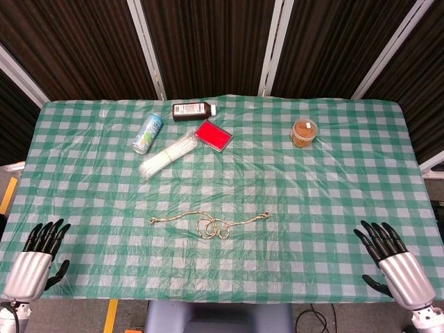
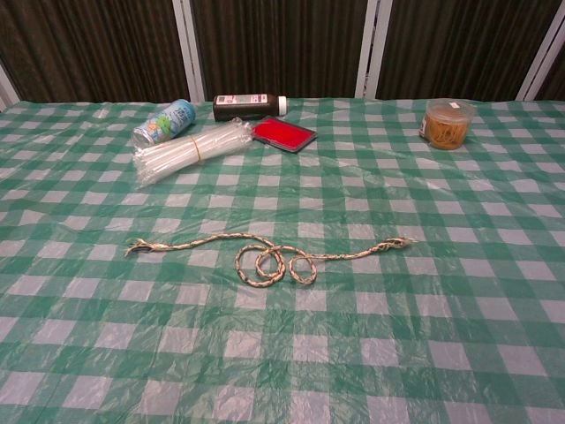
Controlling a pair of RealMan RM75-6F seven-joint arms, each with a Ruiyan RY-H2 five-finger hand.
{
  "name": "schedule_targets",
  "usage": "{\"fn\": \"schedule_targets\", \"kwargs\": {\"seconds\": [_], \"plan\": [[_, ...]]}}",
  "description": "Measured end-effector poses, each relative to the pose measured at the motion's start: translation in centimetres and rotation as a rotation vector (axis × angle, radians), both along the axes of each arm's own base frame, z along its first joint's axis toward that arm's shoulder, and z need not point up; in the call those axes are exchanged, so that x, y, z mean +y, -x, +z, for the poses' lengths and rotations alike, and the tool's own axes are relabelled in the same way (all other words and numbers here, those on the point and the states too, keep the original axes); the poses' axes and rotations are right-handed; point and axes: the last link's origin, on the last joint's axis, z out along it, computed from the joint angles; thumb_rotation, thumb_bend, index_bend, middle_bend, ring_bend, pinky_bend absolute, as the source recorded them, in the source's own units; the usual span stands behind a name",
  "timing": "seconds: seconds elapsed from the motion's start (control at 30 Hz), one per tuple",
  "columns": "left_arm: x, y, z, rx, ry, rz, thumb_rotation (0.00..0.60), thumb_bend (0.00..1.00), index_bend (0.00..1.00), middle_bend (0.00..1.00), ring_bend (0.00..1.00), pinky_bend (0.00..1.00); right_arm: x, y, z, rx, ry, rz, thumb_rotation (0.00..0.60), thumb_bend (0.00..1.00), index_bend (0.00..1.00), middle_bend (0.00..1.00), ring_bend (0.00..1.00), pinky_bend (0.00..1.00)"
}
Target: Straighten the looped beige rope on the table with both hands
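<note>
Rope: the beige rope (image 1: 210, 223) lies flat on the near middle of the table, running roughly left to right, with its ends frayed.
Loops: near its middle the rope (image 2: 269, 259) curls into a few small overlapping loops; the two tails run out straight, the left one longer than the right.
Left hand: the left hand (image 1: 38, 258) is held above the near left corner of the table, fingers extended and slightly apart, holding nothing, well apart from the rope's left end.
Right hand: the right hand (image 1: 390, 261) is held above the near right corner, fingers likewise extended and spread, holding nothing, well apart from the rope's right end.
Chest view: neither hand shows here.
Table: covered by a green-and-white checked cloth (image 1: 312, 194) with a wrinkled clear film over it.
Straws: a bundle of white straws (image 1: 166, 156) in a clear sleeve lies beyond the rope, toward the left.
Can: a light blue can (image 1: 148, 133) lies on its side just left of the straws.
Bottle: a dark bottle (image 1: 193, 110) with a white cap lies on its side near the far edge.
Red item: a flat red case (image 1: 213, 135) sits between the bottle and the straws.
Tub: a small clear lidded tub (image 1: 304, 132) with brownish contents stands far right.
</note>
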Motion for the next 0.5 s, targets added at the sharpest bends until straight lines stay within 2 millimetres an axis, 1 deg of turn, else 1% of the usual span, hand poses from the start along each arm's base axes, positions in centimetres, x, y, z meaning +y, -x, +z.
{"fn": "schedule_targets", "kwargs": {"seconds": [0.13, 0.3, 0.43, 0.5], "plan": [[0.1, 0.0, -0.5, 0.004, 0.022, -0.003, 0.600, 0.41, 0.00, 0.00, 0.00, 0.05, 0.0, 0.0, 0.0, 0.002, -0.001, 0.001, 0.600, 0.22, 0.00, 0.00, 0.00, 0.00], [1.0, -0.7, -2.1, -0.018, 0.082, -0.042, 0.600, 0.42, 0.00, 0.00, 0.00, 0.05, 0.0, 0.0, -0.2, 0.007, 0.000, -0.002, 0.600, 0.22, 0.00, 0.00, 0.00, 0.00], [2.6, -1.9, -3.8, -0.056, 0.146, -0.092, 0.600, 0.44, 0.00, 0.00, 0.00, 0.05, -0.1, 0.0, -0.5, 0.016, -0.007, -0.003, 0.600, 0.22, 0.00, 0.00, 0.00, 0.00], [3.8, -2.8, -4.9, -0.080, 0.180, -0.121, 0.600, 0.44, 0.00, 0.00, 0.00, 0.05, -0.1, 0.0, -0.6, 0.019, -0.008, -0.003, 0.600, 0.22, 0.00, 0.00, 0.00, 0.00]]}}
